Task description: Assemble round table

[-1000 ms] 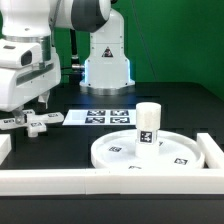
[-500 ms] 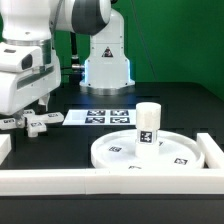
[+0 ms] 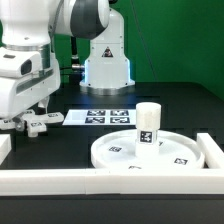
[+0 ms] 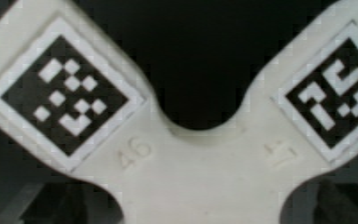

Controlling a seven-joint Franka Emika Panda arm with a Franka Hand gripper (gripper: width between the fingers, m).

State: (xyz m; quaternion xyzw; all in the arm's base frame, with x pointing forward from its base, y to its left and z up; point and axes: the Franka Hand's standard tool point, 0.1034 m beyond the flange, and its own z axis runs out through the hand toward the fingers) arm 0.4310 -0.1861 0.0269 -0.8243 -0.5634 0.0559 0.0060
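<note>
Our gripper [image 3: 33, 117] hangs low over the black table [image 3: 62, 146] with its jaws spread wide. The dark fingers [image 4: 25, 198] sit at either side of the hub of the cross-shaped piece [image 4: 179, 170], and nothing is clamped. The wrist view is too blurred for us to say whether a pad brushes the plastic. Directly under the gripper, the piece is smooth white plastic with rounded arms. Two of the arms fork apart around a deep curved notch, and each carries a black-and-white square tag [image 4: 69, 85] set cornerwise. In the exterior view the piece lies flat on the matte tabletop, its arms reaching out past both fingers. Just beyond the gripper, toward the exterior view's right, the marker board [image 3: 100, 117] lies thin and flat, close to the piece's nearest arm. Bare black surface opens between the gripper and the large flat disc [image 3: 178, 156], which rests well away on that same side. The disc is a round, white, low-rimmed slab with small tags on top. The short cylinder leg [image 3: 148, 125] stands upright on the disc, a plain white drum with a tag on its side. Farthest out, long white border bars [image 3: 100, 182] hem the table along the near edge and past the disc, and the disc lies close to the corner where they meet.
</note>
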